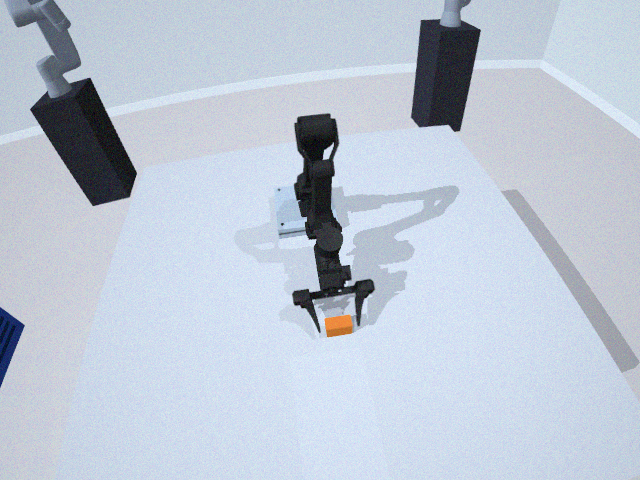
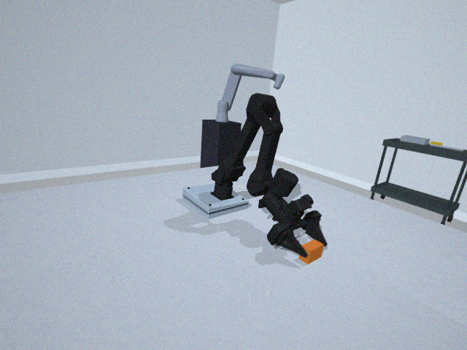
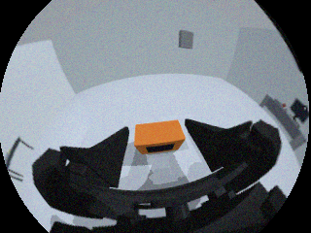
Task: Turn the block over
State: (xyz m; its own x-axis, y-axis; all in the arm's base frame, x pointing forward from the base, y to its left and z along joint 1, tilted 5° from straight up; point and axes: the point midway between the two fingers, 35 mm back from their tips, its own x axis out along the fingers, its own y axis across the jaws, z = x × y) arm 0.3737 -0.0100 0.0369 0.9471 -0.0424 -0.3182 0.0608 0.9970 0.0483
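Observation:
The orange block [image 1: 338,325] [image 2: 312,253] [image 3: 158,134] rests on the white table [image 1: 206,372] in front of the arm. In the wrist view a dark mark shows low on the block's side that faces the camera. In the top and exterior views its visible faces are plain orange. My gripper [image 1: 337,327] [image 2: 312,247] [image 3: 157,126] is open, low at the table, with one finger on each side of the block. A small gap shows between the fingers and the block in the wrist view.
The arm's grey base plate [image 1: 287,211] [image 2: 195,195] sits behind the block. Two dark pedestals [image 1: 82,144] [image 1: 444,72] stand off the table's far corners. A dark cart [image 2: 418,169] stands by the right wall. A blue crate [image 1: 7,335] is at the left edge.

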